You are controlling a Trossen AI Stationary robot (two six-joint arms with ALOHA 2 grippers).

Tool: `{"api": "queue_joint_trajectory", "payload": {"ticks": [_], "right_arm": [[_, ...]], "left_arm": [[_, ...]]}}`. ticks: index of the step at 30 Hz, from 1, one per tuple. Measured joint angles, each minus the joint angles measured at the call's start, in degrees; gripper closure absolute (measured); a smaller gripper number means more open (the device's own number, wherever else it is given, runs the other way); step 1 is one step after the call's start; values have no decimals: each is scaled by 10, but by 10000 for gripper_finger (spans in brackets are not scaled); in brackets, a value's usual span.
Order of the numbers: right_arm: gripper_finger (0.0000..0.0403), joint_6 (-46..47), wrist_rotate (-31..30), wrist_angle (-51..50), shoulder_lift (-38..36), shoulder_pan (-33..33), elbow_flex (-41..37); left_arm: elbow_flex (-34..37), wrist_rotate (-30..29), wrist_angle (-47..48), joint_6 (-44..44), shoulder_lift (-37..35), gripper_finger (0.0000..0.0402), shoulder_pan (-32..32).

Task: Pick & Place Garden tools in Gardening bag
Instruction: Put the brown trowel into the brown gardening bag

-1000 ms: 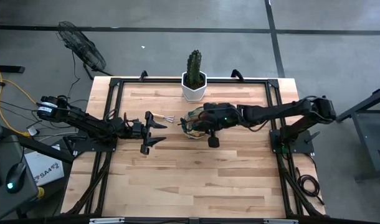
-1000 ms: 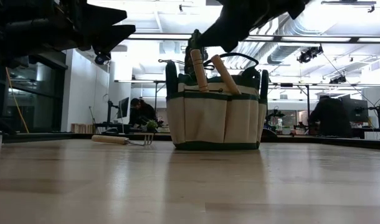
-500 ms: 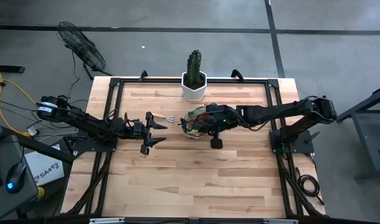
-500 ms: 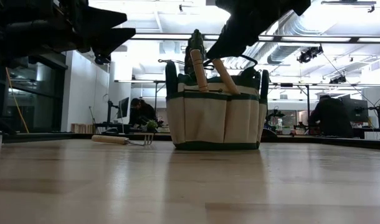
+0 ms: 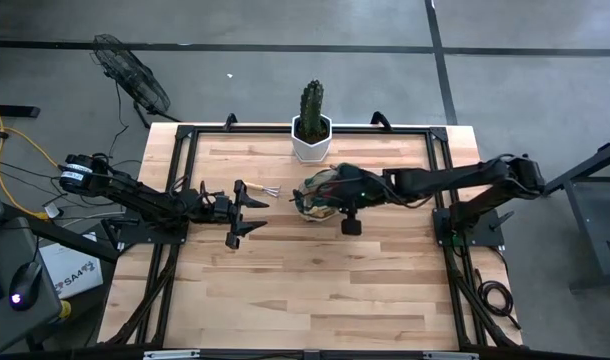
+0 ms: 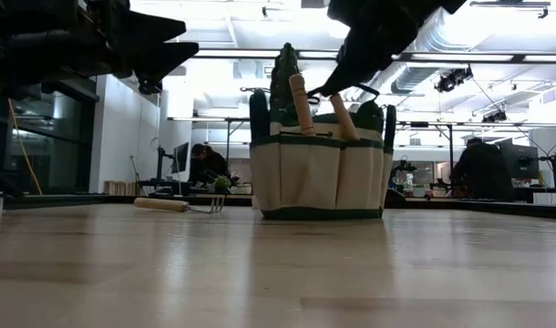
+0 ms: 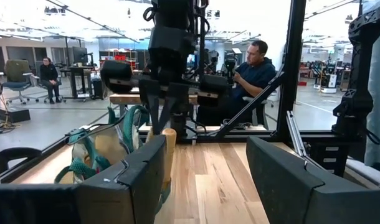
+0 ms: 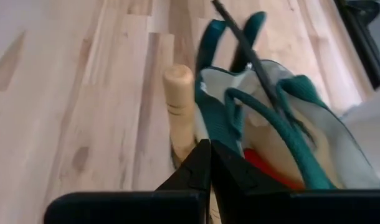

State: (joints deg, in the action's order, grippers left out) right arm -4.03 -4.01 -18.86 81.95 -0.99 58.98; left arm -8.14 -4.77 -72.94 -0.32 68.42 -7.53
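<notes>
Near the table's far middle, the bag stands upright just in front of the cactus pot; low view shows two wooden handles sticking up out of the bag, leaning; something red lies inside it in the right wrist view.
Right end effector reaches over the bag from the right; fingers pressed together, tips meeting beside a wooden handle at the bag's rim; whether they pinch anything I cannot tell.
Rake lies flat on the table left of the bag, only a small gap from it, tines toward the bag; low view shows it resting on the wood.
Left end effector hovers just beside the rake, fingers spread apart, holding nothing.
People sit at desks in the room behind.
</notes>
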Motion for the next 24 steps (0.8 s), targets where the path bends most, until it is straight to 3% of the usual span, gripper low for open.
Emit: {"api": "queue_joint_trajectory", "payload": {"ticks": [12, 24], "right_arm": [[401, 27, -40, -73, -52, 0, 0], [401, -4, 46, -4, -46, 8, 0]], "left_arm": [[0, 0, 4, -2, 0, 183, 0], [0, 0, 6, -2, 0, 183, 0]]}}
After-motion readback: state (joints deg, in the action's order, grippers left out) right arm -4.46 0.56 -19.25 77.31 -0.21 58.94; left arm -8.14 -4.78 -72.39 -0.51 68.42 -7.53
